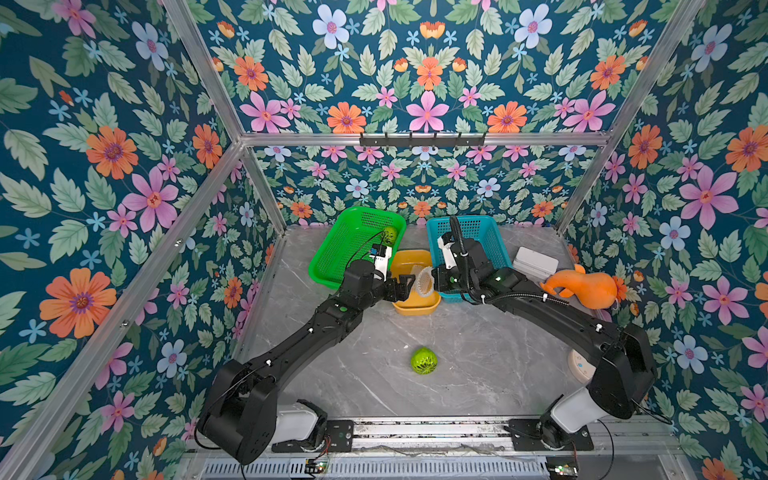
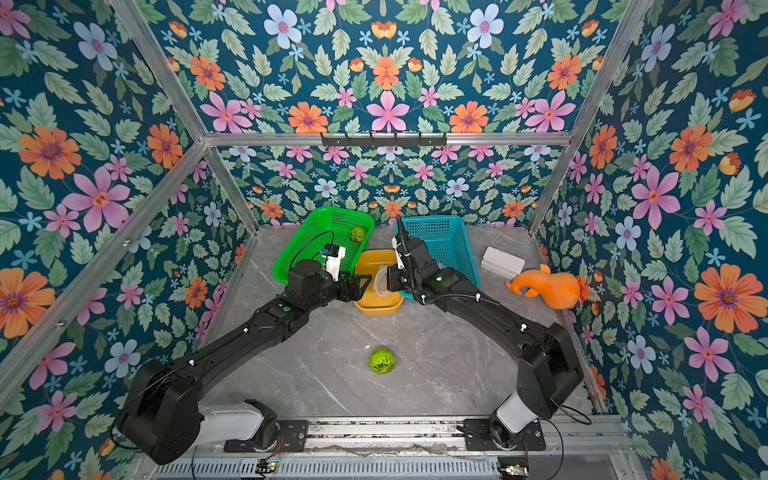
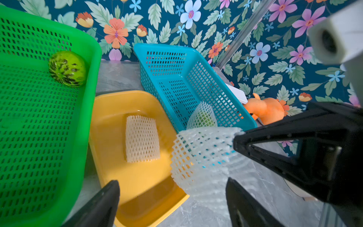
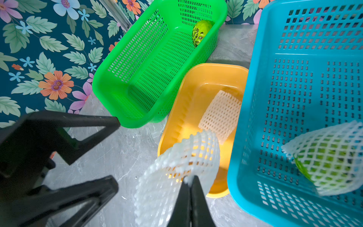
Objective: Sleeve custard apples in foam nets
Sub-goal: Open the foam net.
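Grey marble-look table (image 1: 478, 365), front half open; one bumpy yellow-green loose apple (image 1: 424, 360) sits alone mid-front. At the rear, a perforated green basket (image 1: 336, 249) has a bare apple (image 3: 67, 68) in its far corner, and the blue basket (image 1: 494, 241) holds a netted apple (image 4: 330, 157). Smooth yellow tray (image 1: 415, 308) is wedged between them with a flat net (image 3: 141, 138) inside. Right gripper (image 4: 189, 178) is clamped on the rim of a white diamond-mesh net (image 4: 176, 163) over the tray's near edge. Left gripper (image 3: 172, 181) has its jaws spread, just beside it.

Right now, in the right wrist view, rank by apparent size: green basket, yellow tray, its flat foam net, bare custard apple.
green basket
yellow tray
flat foam net
bare custard apple
The apple sits farthest away, so its last place is unsure.
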Robot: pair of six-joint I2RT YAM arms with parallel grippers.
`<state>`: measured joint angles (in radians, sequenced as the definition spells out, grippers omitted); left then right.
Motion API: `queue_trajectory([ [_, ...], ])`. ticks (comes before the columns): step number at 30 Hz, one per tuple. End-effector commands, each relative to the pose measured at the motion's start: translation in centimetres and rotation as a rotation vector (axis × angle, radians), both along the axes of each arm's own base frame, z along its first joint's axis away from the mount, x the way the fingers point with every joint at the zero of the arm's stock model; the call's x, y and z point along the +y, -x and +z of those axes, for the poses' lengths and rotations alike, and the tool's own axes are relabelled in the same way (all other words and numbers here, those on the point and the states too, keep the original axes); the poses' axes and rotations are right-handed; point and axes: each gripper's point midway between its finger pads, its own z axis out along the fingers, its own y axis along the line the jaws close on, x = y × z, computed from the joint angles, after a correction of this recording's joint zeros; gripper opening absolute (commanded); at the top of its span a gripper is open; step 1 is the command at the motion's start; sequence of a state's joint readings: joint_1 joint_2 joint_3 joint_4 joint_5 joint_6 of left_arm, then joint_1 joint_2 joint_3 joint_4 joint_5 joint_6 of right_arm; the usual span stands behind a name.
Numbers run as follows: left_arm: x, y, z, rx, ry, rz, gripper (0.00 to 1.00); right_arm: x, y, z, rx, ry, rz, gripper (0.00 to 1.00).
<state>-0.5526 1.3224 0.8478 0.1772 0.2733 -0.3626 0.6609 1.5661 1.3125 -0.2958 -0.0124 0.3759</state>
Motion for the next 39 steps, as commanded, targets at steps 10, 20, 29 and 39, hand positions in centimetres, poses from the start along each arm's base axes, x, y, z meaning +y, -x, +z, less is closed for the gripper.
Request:
queue_trajectory([
  [10,-2.8,1.3,0.8,0.026,0.076,-0.126,0.58,0.0,-0.3,-0.9,0.023,0.02,-0.017,0.0],
  [20,-4.2,0.7,-0.7,0.065,0.043,-0.134,0.51,0.1,-0.1,-0.5,0.015,0.003,-0.008,0.0],
  [29,-3.8,-0.1,-1.1,0.059,0.012,-0.087,0.0,-0.5,0.1,-1.4,0.022,0.029,-0.021,0.0],
  [39,-1.1,-1.0,-2.8,0.058,-0.101,0.048,0.0,-1.7,0.5,-1.4,0.012,0.061,-0.044,0.0],
])
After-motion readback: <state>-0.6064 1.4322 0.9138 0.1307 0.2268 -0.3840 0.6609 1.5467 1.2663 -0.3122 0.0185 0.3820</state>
